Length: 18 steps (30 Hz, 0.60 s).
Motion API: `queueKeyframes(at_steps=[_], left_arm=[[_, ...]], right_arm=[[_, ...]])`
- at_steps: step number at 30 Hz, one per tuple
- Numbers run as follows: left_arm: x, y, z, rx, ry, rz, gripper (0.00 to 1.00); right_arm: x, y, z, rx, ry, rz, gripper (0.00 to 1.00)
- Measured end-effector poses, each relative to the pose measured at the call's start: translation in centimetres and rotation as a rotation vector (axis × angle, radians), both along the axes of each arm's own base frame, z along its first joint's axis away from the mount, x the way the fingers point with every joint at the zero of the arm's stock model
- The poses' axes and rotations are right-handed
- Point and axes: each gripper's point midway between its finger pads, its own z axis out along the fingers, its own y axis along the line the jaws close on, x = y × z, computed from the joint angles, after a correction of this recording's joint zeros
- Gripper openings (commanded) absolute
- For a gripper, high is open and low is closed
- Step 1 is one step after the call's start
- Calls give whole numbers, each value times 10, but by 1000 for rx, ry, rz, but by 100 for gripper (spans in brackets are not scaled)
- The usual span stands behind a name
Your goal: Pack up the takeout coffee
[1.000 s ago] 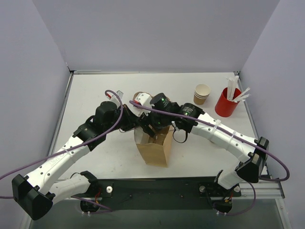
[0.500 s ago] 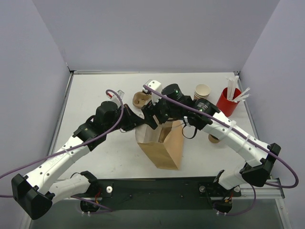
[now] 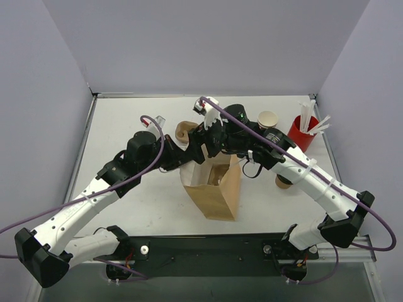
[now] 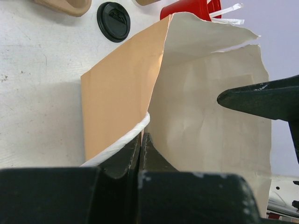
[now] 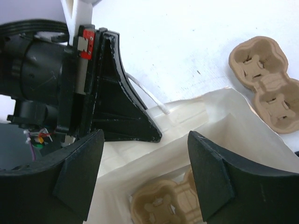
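— Over at the far right of the table (image 3: 126,119) stands the takeout coffee (image 3: 267,118), upright and mouth up. It is near the red cup (image 3: 297,137) of straws and well apart from the paper bag (image 3: 217,189).

— And the fingers?

— The right gripper (image 5: 145,137) hangs over the bag's open mouth, spread wide and holding nothing. Below it a pulp carrier (image 5: 163,210) sits inside the bag, and a second carrier (image 5: 264,79) lies on the table just beyond.

— So the cup is behind that wrist, not ahead of it?

— Yes, out on the right arm's own side, with the forearm partly across it in the top view. The left gripper (image 4: 140,149) is pinched closed on the bag's rim by the white handle. I judge it busy propping the mouth open.

— Then the right arm is nearer, and free.

— I'd say so. It must swing away from the bag. The cup's long axis is vertical, so the fingers should close on its wall from the side.
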Motion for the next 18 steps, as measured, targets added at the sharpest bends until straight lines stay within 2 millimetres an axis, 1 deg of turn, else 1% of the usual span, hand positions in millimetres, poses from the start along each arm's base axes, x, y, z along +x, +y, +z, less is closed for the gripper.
queueKeyframes(at_steps=[4,11,12,18], left_arm=[[0,-1,3,7,-9,-2,0],[1,1,0,35,-14,1,0],[0,1,0,40,-13,2,0],[-1,1,3,51,-22,1,0]], right_arm=[[3,6,2,45,7,-14,67],[14,7,-13,99,54,-81,68],[15,6,-14,108,57,-90,70],[23,4,-8,194,53,-139,71]])
